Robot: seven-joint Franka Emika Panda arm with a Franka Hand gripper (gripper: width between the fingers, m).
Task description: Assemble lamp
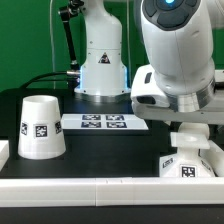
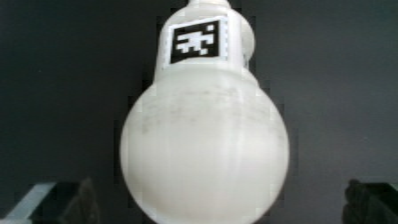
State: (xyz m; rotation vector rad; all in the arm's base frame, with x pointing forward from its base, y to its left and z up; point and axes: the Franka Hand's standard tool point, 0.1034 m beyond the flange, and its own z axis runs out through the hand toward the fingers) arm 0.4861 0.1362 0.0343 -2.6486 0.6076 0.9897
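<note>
Though the arm (image 1: 175, 50) hides it in exterior view, bulb post (image 2: 199, 140) between released jaws of the gripper (image 2: 217, 203), fingertips (image 2: 63, 205) cropped.

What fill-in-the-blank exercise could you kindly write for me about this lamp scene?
The shade stands at the exterior view's ___. Its ___ end faces up. The base sits at that view's ___. In the wrist view, the pincer, clear of the bulb on both sides, is ___.
Missing words: left; narrow; right; open.
</note>
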